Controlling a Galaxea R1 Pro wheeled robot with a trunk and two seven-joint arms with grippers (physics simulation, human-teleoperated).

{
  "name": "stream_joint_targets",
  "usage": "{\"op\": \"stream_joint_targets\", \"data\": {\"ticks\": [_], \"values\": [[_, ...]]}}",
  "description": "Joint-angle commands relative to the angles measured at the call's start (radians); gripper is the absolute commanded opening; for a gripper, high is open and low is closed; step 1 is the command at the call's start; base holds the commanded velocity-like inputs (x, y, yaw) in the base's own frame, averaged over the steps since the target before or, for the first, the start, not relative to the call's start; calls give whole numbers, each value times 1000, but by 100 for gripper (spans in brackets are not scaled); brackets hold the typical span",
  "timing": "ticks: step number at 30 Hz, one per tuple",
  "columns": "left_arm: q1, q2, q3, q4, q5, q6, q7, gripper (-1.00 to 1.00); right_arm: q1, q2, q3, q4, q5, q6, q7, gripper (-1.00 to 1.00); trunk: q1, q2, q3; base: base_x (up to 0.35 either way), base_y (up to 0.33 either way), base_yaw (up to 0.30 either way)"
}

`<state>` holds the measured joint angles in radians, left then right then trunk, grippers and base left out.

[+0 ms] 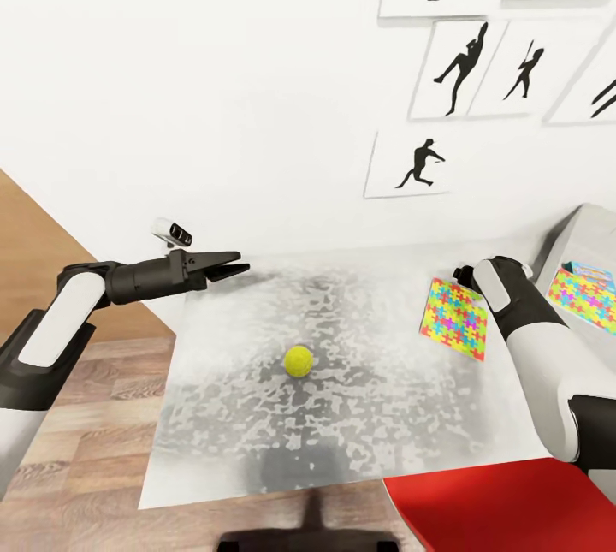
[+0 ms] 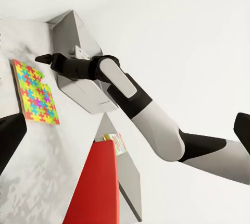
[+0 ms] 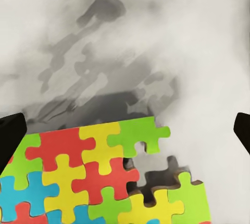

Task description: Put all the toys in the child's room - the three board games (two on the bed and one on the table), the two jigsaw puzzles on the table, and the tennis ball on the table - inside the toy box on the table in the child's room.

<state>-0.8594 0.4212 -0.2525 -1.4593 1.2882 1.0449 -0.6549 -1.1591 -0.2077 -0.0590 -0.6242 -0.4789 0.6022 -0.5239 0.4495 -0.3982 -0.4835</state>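
Note:
The tennis ball (image 1: pixel 299 360) rests alone in the middle of the speckled table (image 1: pixel 257 415). A jigsaw puzzle (image 1: pixel 453 318) (image 2: pixel 35 94) (image 3: pixel 78 166) lies flat near the table's right end. My right gripper (image 1: pixel 463 271) (image 2: pixel 44 57) (image 3: pixel 125 130) hovers open over that puzzle's far edge, holding nothing. My left gripper (image 1: pixel 233 266) (image 2: pixel 126 130) hangs open and empty above the table's far left corner, well away from the ball. The grey toy box (image 1: pixel 577 235) (image 2: pixel 86 91) stands past the right end. A second jigsaw puzzle (image 1: pixel 586 295) (image 2: pixel 117 143) shows inside it.
A red chair (image 1: pixel 505 505) (image 2: pixel 96 182) stands at the table's near right corner. A white wall with framed silhouette pictures (image 1: pixel 411 165) runs behind the table. Wooden floor (image 1: pixel 77 415) lies to the left.

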Motion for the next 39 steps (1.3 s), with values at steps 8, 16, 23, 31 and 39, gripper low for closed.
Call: {"op": "stream_joint_targets", "data": {"ticks": [8,16,23,31,39], "values": [[-2,1,4,0,-1,2,-5,100,-24,-1,2,-2,-10,3,-9,100,1,-2,-6,0,0,0],[-3,1,26,-3,1,2,-6,100,-37,1,2,-2,-10,5,-10,100,1,-2,-16,0,0,0],[-4,1,30,-4,2,2,-6,100,-37,0,4,-1,-10,4,-10,100,1,-2,-27,0,0,0],[-4,1,31,-4,2,2,-6,100,-37,-1,5,0,-10,3,-9,100,1,-2,-32,0,0,0],[-4,1,32,-4,2,2,-6,100,-36,-1,5,0,-10,2,-8,100,1,-2,-39,0,0,0]]}}
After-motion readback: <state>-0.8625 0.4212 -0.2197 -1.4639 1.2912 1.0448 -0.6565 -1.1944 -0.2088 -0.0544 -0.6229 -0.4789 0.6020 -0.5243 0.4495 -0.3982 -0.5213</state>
